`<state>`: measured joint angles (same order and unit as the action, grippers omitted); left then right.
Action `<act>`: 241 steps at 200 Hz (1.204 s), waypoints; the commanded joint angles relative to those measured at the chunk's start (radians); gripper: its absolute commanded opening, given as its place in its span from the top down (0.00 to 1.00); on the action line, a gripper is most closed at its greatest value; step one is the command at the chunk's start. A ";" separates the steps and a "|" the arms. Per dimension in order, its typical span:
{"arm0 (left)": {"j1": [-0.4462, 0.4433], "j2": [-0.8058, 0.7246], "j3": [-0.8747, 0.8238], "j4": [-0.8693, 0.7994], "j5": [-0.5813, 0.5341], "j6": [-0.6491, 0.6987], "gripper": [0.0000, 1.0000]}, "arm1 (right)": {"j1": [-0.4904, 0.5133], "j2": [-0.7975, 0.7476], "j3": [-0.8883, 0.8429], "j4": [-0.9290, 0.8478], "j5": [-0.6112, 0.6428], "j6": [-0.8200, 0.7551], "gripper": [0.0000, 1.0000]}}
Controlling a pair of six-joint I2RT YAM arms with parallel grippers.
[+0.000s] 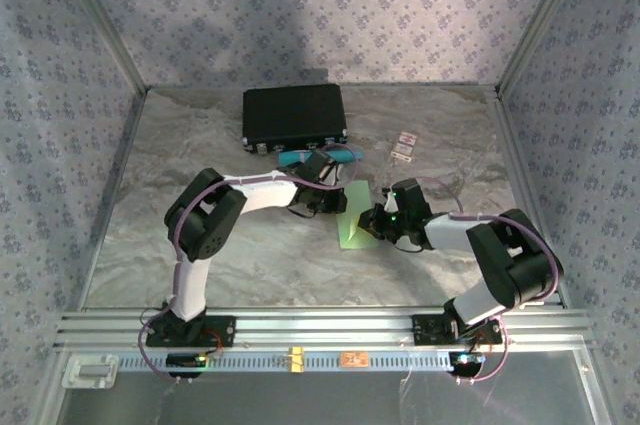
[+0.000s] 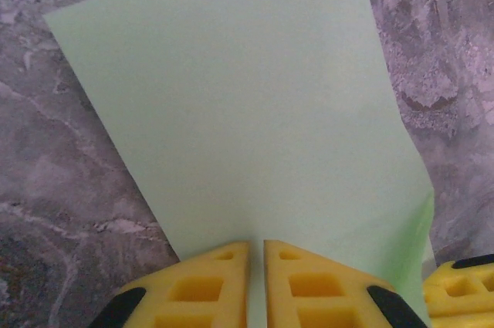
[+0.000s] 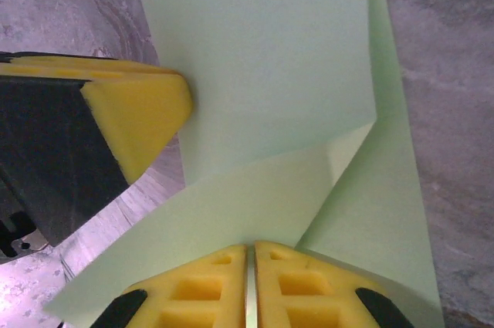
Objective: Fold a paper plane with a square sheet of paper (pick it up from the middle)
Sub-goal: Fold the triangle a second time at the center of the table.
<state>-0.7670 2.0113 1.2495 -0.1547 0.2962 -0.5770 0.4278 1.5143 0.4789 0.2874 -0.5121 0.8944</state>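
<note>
The square sheet of paper point(image 1: 352, 226), pale green, lies mid-table between both grippers. In the left wrist view the sheet point(image 2: 247, 112) spreads out ahead, its lower right edge curling up. My left gripper point(image 2: 256, 245) has its yellow fingers closed to a thin slit with the paper's near edge in it. In the right wrist view a flap of the paper point(image 3: 255, 197) is folded up off the flat sheet point(image 3: 262, 42). My right gripper point(image 3: 251, 246) is shut on that flap. The left gripper's finger point(image 3: 135, 116) touches the sheet's left edge. No finished paper plane is in view.
A black case point(image 1: 294, 117) stands at the back, with a teal tube point(image 1: 343, 154) in front of it, partly behind the left arm. Two small cards point(image 1: 403, 147) lie to the back right. Patterned walls enclose the marbled table point(image 1: 200, 145); a metal rail point(image 1: 320, 325) runs along the front.
</note>
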 commanded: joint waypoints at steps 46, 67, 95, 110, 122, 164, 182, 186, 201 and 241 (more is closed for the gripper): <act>-0.017 0.018 0.010 -0.017 0.019 0.011 0.87 | 0.015 0.022 0.041 -0.006 0.011 0.006 0.88; -0.019 0.006 0.008 -0.014 0.018 0.008 0.87 | 0.015 0.041 0.041 0.002 0.014 0.009 0.88; -0.020 -0.026 0.004 -0.015 0.006 0.004 0.85 | 0.015 0.056 0.040 0.005 0.022 0.012 0.88; -0.018 -0.047 0.005 -0.019 0.002 0.002 0.81 | 0.015 0.058 0.034 0.013 0.020 0.014 0.88; -0.017 -0.062 0.005 -0.019 -0.002 -0.003 0.78 | 0.015 0.058 0.031 0.012 0.023 0.015 0.88; -0.013 -0.109 -0.017 -0.013 0.003 -0.016 0.69 | 0.015 0.053 0.027 0.010 0.026 0.014 0.88; -0.011 -0.124 -0.034 -0.013 0.014 -0.024 0.68 | 0.015 0.053 0.025 0.009 0.026 0.014 0.88; -0.012 -0.127 -0.038 -0.015 0.014 -0.025 0.68 | 0.015 0.052 0.024 0.009 0.028 0.014 0.88; -0.012 -0.141 -0.061 -0.015 0.017 -0.035 0.68 | 0.014 0.052 0.025 0.007 0.028 0.013 0.88; -0.008 -0.147 -0.107 0.009 0.080 -0.058 0.68 | 0.013 0.048 0.023 0.006 0.028 0.014 0.88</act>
<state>-0.7788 1.8961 1.1683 -0.1566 0.3157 -0.6117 0.4374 1.5646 0.5022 0.2955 -0.5007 0.9016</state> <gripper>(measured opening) 0.325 0.119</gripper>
